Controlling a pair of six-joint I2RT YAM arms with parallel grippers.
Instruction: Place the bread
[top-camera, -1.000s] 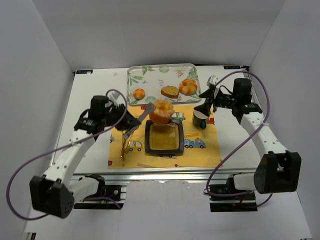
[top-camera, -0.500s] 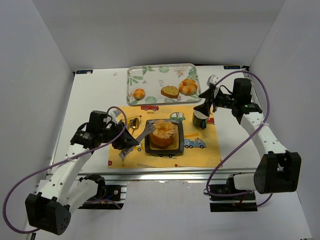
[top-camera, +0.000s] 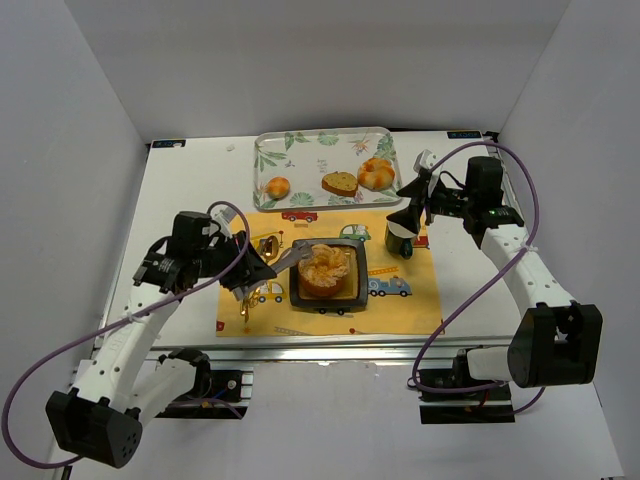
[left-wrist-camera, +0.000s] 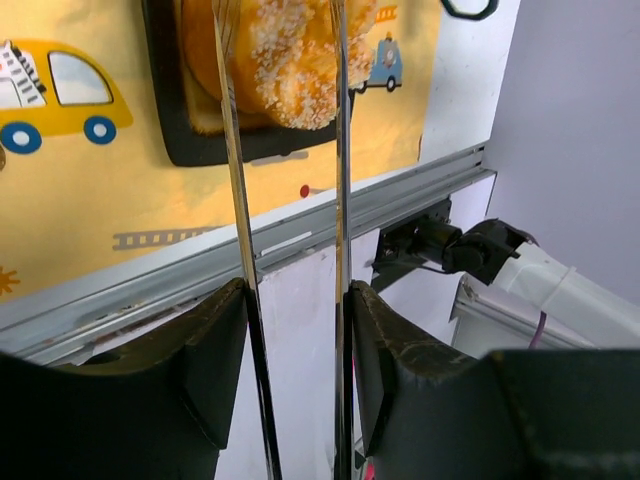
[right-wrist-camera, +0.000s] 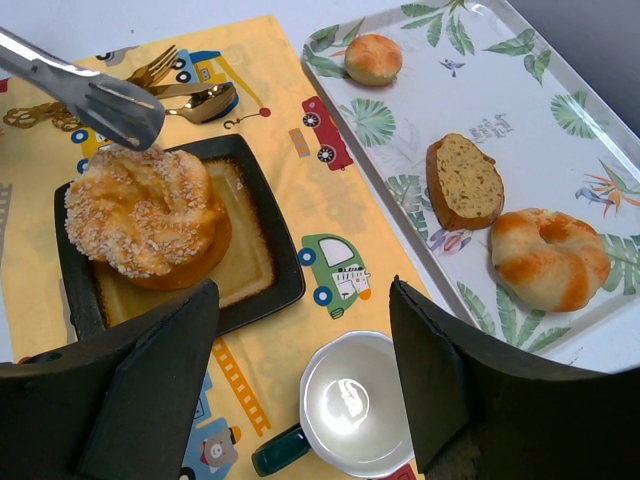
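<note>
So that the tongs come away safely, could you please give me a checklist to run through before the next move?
1. Bread resting on the black plate: ok.
2. Tongs clear of the bread: cannot tell; their tip is over its edge.
3. Left gripper part open around the tongs: ok.
4. Right gripper open, over the cup, clear of the plate: ok.

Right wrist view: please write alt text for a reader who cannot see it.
A tall orange-brown bun with a sugared top sits on a black square plate on a yellow car-print mat, metal tongs beside it; a leaf-patterned tray holds three smaller breads.
</note>
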